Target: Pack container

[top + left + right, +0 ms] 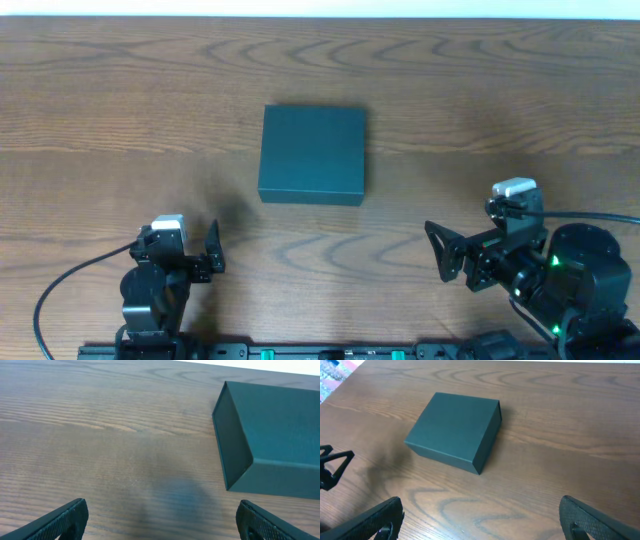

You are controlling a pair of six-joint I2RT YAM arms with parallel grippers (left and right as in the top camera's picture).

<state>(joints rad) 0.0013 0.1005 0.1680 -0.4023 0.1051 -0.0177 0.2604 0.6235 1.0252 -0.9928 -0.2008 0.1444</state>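
Out in the middle of the bench [500, 90] sits the container [312, 155], lid shut, flat on the wood and well apart from both arms. From overhead it reads as a plain dark teal square, nothing but its top face and a sliver of the near wall.

Over to the left wrist camera, and the container [270, 435] fills the upper right: two side walls show here, sharp edges, a matte, faintly grained card surface. The left hand [162, 525] is spread wide, one dark tip in each bottom corner, bare bench [100, 435] between them.

The right wrist camera gives the corner-on look: the container [455, 430] as a low block, with the right side smooth and flush, a detail the overhead hides. The right hand [485, 522] is wide too, holding nothing. The left hand [332, 467] pokes in at the left edge of this view.

Overhead, the left hand [214, 250] and the right hand [440, 253] sit near the front edge, tips pointing inward. The bench is brown wood with bold, swirling grain.
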